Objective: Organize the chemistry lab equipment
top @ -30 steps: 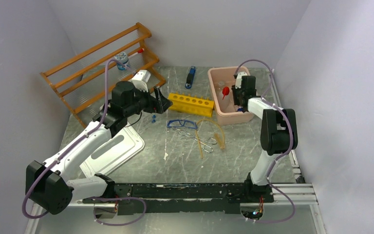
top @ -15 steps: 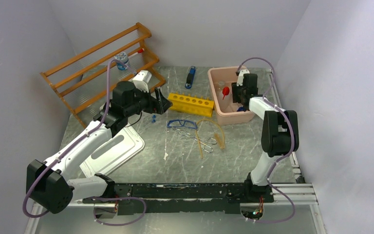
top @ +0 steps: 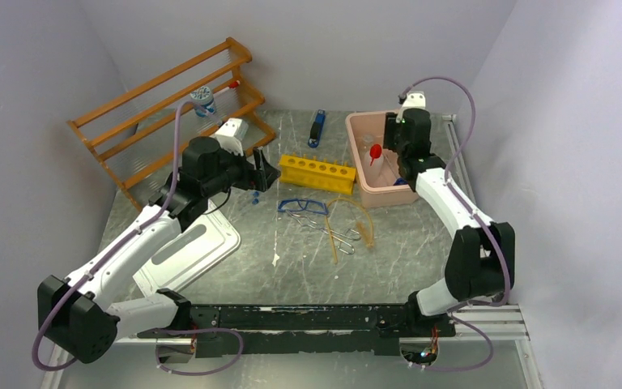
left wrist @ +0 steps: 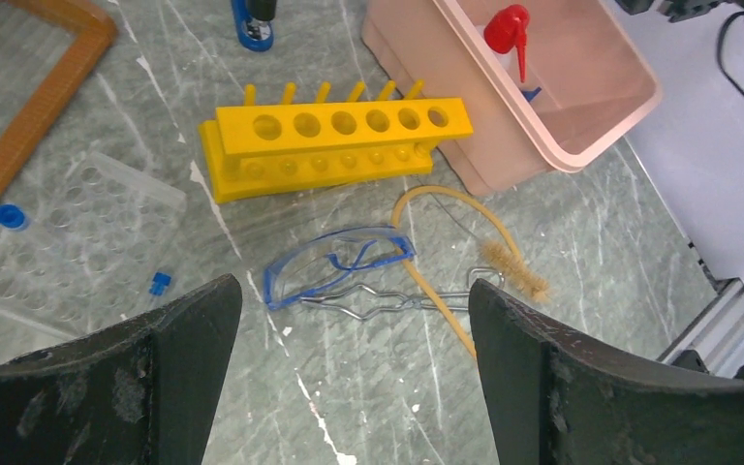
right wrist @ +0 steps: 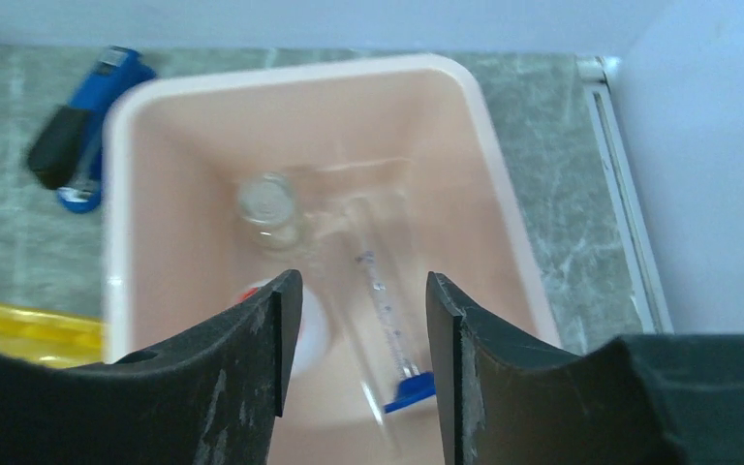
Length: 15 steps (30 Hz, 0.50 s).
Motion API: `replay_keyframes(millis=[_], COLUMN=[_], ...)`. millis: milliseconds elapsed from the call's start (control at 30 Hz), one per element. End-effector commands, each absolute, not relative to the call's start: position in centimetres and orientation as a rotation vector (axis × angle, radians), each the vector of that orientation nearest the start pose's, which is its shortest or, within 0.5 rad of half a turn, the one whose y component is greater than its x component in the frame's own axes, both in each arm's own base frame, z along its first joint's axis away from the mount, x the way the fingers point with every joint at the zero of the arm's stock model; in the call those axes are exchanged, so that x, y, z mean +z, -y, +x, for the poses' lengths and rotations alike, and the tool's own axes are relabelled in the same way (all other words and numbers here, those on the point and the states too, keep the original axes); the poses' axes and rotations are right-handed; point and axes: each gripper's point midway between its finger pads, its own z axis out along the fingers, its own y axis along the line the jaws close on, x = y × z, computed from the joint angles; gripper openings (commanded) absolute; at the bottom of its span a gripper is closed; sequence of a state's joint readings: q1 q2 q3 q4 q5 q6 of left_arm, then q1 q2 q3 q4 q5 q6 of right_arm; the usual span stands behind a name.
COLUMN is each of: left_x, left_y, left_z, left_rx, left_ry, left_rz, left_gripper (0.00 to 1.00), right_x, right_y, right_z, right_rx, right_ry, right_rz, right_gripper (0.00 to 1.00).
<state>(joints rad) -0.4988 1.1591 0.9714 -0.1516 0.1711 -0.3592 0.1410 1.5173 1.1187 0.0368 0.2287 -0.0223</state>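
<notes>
My right gripper (top: 394,149) (right wrist: 363,291) hangs open over the pink tub (top: 351,138) (right wrist: 489,184), its jaws empty. Below it in the tub lie a blue-capped clear tube (right wrist: 387,320), a small glass vial (right wrist: 266,203) and the red-capped squeeze bottle (top: 375,152) (left wrist: 507,24). My left gripper (top: 269,172) (left wrist: 351,320) is wide open above the table with nothing in it. Ahead of it lie the blue-framed goggles (top: 301,206) (left wrist: 334,266), the metal tongs (top: 332,233) (left wrist: 378,302) and the yellowish tubing (top: 348,212) (left wrist: 446,199).
A yellow tube rack (top: 317,173) (left wrist: 334,136) stands left of the tub, with a blue stapler (top: 317,127) (right wrist: 82,145) behind it. A wooden rack (top: 162,105) fills the back left. A white tray (top: 190,247) lies under my left arm. A clear well plate (left wrist: 77,232) and a bristle brush (left wrist: 515,271) lie nearby.
My right gripper has opened and lifted back from inside the tub, leaving the tube lying there. The left arm has barely shifted.
</notes>
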Motion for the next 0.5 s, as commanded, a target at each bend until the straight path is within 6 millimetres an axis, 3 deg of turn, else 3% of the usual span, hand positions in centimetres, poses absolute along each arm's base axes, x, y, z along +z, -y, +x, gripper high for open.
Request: replay_keyframes(millis=[0,100,233,367,467], left_x=[27.2,27.1,27.0,27.2,29.5], left_y=[20.5,19.7,19.0,17.7,17.1], left_z=[31.9,31.7,31.4,31.5,31.2], left_rx=[-0.639,-0.606,-0.577,-0.529,-0.542], left_ry=[-1.901,-1.895,-1.897,-1.911,-1.833], left_rz=[0.239,0.231,0.214,0.129,0.089], left_gripper=[0.91,0.91,0.92,0.91,0.93], right_x=[27.1,29.3,30.6,29.5,27.2], right_y=[-5.5,-8.9,-12.6,-16.5,-19.7], right_z=[45.7,44.0,41.3,38.0,35.1], right_rx=[-0.127,-0.03,0.079,0.245,0.309], right_ry=[-1.821,-1.805,-1.813,-1.861,-1.989], right_rz=[0.003,-0.088,-0.202,-0.304,-0.391], right_gripper=[0.55,0.58,0.59,0.59,0.59])
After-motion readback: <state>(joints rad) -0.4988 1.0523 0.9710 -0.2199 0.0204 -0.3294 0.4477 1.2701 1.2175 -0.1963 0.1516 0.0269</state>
